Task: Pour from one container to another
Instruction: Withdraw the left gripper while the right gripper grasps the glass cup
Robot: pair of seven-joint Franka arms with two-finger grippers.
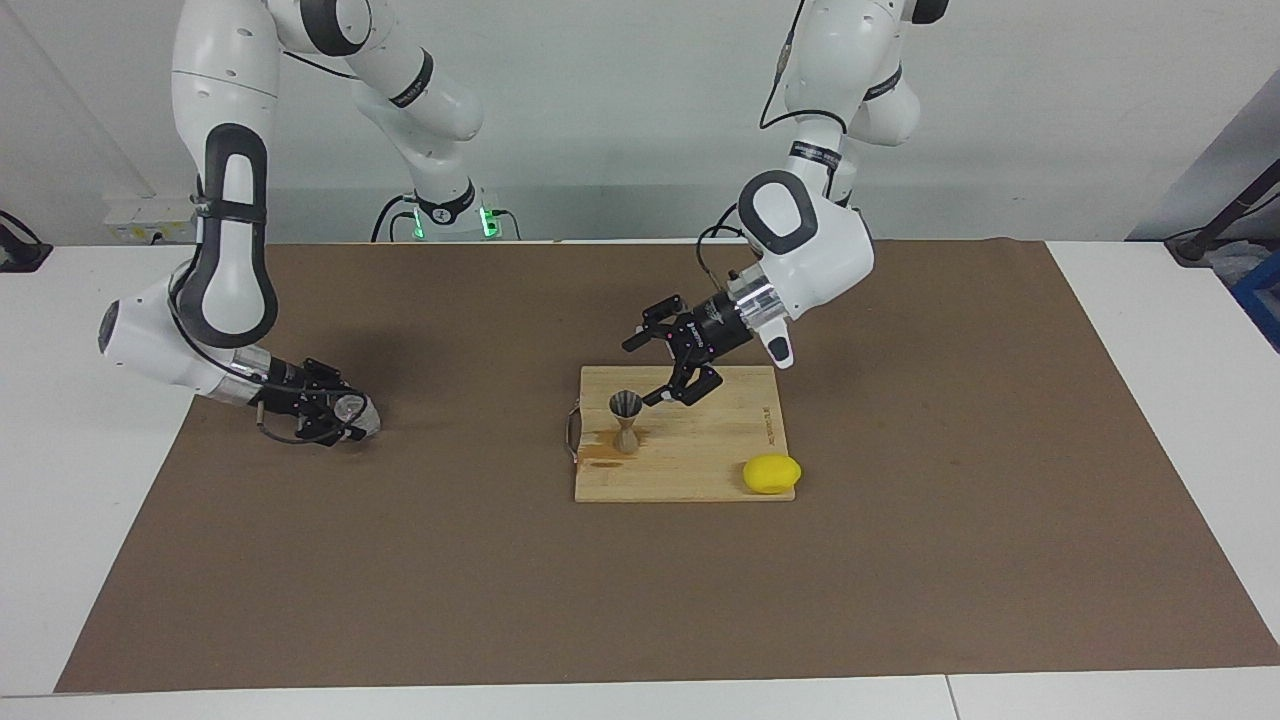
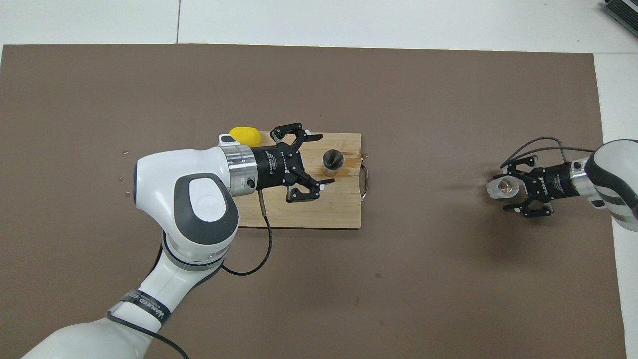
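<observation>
Grip on the small clear ribbed glass tumbler (image 1: 352,411) by the right gripper (image 1: 340,414) should be firmed; the left gripper (image 1: 668,358), wide open and empty, is over the wooden board (image 1: 700,460), off the grey hourglass metal jigger (image 1: 626,421).

Left gripper (image 1: 662,362) open, right gripper (image 1: 340,415) low

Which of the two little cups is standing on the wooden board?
The grey metal jigger, shaped like an hourglass, stands upright on the wooden board. The clear glass is off it, toward the right arm's end, at the right hand.

left arm (image 2: 149,309) | wrist band reads "WANFED" (partly legible) | cutting board (image 1: 768,425) | print unreadable
</observation>
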